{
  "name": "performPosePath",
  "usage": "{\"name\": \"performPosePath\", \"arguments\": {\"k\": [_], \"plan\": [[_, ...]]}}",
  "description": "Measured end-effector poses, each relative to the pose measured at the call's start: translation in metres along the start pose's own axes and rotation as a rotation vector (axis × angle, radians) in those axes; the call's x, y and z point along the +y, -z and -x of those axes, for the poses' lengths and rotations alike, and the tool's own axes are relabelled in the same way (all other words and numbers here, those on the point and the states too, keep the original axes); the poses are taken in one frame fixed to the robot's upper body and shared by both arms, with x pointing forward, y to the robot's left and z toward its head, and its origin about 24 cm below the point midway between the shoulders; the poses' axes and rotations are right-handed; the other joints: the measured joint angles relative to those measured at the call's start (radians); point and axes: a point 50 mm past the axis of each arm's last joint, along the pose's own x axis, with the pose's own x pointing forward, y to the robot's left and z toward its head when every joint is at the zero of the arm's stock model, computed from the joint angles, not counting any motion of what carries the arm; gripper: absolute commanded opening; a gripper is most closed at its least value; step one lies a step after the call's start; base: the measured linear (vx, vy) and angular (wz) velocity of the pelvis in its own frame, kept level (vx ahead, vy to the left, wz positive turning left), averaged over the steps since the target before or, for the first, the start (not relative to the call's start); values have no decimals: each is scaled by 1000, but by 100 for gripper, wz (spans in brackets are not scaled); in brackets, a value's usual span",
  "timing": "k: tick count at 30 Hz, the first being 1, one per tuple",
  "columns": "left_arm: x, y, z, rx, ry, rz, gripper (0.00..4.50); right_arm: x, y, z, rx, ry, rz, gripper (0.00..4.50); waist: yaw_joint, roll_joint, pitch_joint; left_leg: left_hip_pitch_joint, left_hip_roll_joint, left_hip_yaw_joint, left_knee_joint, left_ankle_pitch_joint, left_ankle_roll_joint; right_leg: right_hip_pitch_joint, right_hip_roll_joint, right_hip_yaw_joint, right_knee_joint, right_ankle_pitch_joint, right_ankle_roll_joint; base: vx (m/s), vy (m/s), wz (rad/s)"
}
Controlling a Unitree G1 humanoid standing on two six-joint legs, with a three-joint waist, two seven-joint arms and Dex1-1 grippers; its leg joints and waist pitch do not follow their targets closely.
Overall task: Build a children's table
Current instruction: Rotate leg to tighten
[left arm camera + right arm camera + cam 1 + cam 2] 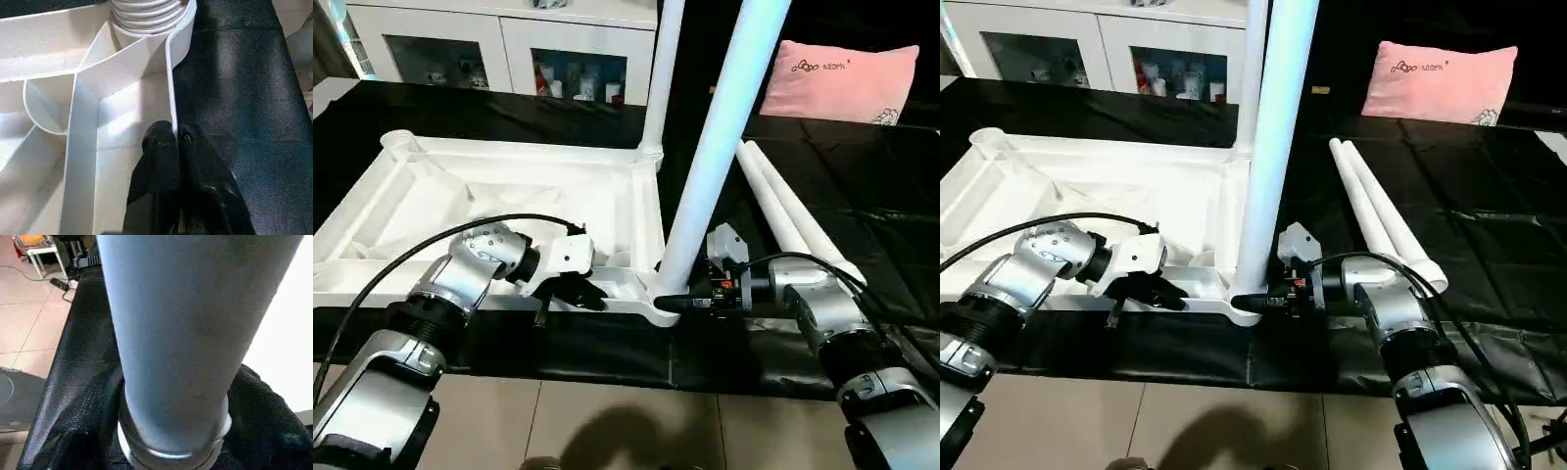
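- The children's table (509,201) lies upside down on a black cloth-covered surface (862,176), with two white tube legs already upright in corner sockets: a far leg (662,69) and a near leg (724,137).
- The left gripper (175,142) has its two black fingers pinched tight on the thin raised rim (171,78) of the tabletop, just beside the near corner, bracing the top.
- The right gripper (690,299) sits low at the foot of the near leg, its fingers (259,406) wrapped around the tube on both sides where it enters the socket (171,450); the grip looks snug but not fully settled.
- Risk, as a judgement: the tall near leg leans slightly, so a sideways pull from the right gripper could cock it in the socket or lever it out before it seats.
- A slip is also possible on the rim, which is narrow, smooth plastic; losing it would let the light top skate on the cloth.
- Two spare legs (793,211) lie side by side on the cloth to the right, round enough to roll if nudged.
- Materials: glossy, hard white plastic throughout, ribbed underside, threaded ring at the corner socket, against a soft, matte, finely textured black cloth.
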Motion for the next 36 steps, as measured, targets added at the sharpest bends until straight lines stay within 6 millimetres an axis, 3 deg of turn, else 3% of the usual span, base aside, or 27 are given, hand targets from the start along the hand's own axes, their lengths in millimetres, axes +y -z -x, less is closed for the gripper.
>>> {"name": "performPosePath", "arguments": {"k": [5,10,13,19,28,31,36], "plan": [[0,0,0,1,3,1,0,0,0,-1,-1,-2,0,269,0,2,0,0,0,0,0,0,0,0,0,0,0,0,0,0,0,0],[4,3,-6,-38,-49,138,0,-1,4,-6,-18,69,-69,269,-2,14,-7,6,0,0,2,0,0,7,0,0,0,0,0,0,0,0],[13,6,-15,-72,-203,314,0,-11,8,-20,-48,308,-172,268,-10,16,-7,15,0,0,2,0,0,13,0,0,-1,-3,5,0,0,0],[23,-6,-39,-125,-373,517,0,-33,3,-41,-81,693,-342,267,-57,15,-7,15,-2,-2,5,0,0,13,-1,-3,-6,-3,6,0,0,0],[31,-14,-46,-93,-478,539,0,-43,-9,-59,-51,881,-397,267,-59,15,-7,13,-2,-3,2,0,0,13,0,-4,-12,-2,6,0,0,0],[32,-14,-44,-80,-485,522,0,-44,-10,-59,-54,882,-390,337,-58,14,-7,13,-1,-3,1,0,0,13,0,-4,-11,-1,6,0,0,0],[34,-11,-36,-65,-520,494,0,-41,-6,-62,-53,857,-385,373,-58,14,-7,13,-1,-3,-4,0,0,11,0,-4,-9,0,5,0,0,0]]}}
